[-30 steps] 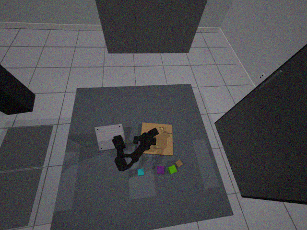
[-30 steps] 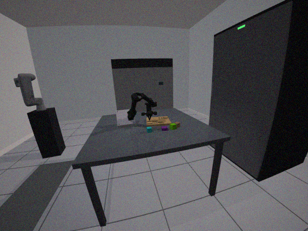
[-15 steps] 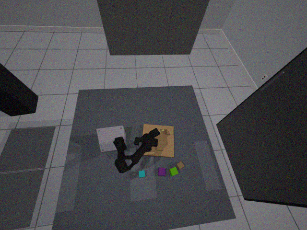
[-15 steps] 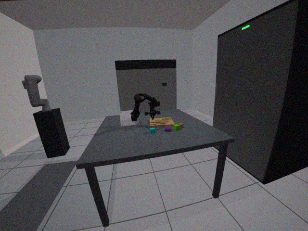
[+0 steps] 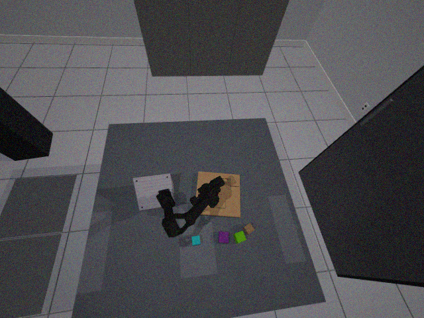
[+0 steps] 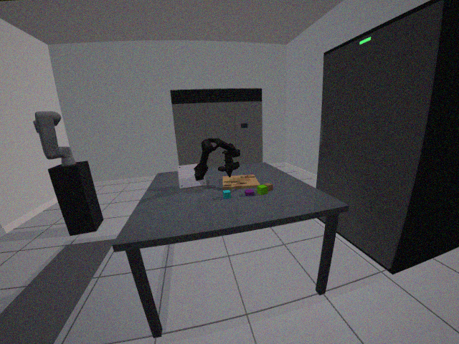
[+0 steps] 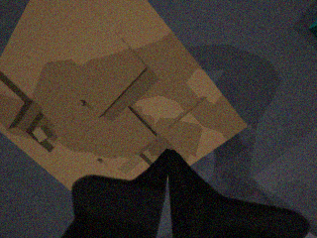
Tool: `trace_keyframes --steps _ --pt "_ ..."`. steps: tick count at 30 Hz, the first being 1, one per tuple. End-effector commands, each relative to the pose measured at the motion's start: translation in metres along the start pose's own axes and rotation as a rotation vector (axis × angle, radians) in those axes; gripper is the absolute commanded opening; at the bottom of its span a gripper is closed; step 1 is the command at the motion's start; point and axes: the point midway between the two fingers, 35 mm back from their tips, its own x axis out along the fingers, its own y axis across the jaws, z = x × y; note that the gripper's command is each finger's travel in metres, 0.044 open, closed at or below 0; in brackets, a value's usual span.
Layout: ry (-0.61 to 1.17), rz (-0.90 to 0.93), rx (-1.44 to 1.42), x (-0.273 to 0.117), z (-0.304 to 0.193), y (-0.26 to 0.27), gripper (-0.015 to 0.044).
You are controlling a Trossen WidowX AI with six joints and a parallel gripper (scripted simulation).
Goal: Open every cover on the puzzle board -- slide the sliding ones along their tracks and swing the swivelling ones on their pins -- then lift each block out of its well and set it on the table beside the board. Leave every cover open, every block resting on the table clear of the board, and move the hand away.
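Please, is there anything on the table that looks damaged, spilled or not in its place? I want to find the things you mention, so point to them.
Nothing stands out: the cyan [image 5: 195, 240] [image 6: 226, 194], purple [image 5: 224, 237] [image 6: 249, 193], green [image 5: 240, 237] [image 6: 262, 190] and brown blocks [image 5: 249, 228] [image 6: 269, 186] rest beside the puzzle board [image 5: 234, 205] [image 6: 238, 181] [image 7: 94, 30], and I see no spill.

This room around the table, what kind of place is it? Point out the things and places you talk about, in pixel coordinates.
Probably a robotics lab or workshop: a black robot arm [image 5: 186, 217] [image 6: 214, 142] on the table [image 5: 136, 267] [image 6: 207, 218], a grey robot arm [image 6: 48, 135] on a black pedestal [image 5: 20, 136] [image 6: 75, 200], and a tiled floor [image 5: 119, 80] [image 6: 207, 266].
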Motion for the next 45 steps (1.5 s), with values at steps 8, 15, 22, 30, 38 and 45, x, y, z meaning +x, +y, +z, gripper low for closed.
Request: trace_keyframes --steps 8,15,22,30,38,45 --pt "0.004 -0.005 -1.253 -0.005 0.013 0.039 0.0" --pt "0.005 -0.003 -1.667 -0.007 0.017 0.051 0.0" --pt "0.005 -0.002 -2.082 -0.007 0.02 0.064 0.0" --pt "0.005 -0.001 -2.459 -0.008 0.023 0.074 0.0" --pt "0.005 -0.001 -2.459 -0.008 0.023 0.074 0.0" --pt "0.005 -0.001 -2.459 -0.008 0.023 0.074 0.0"
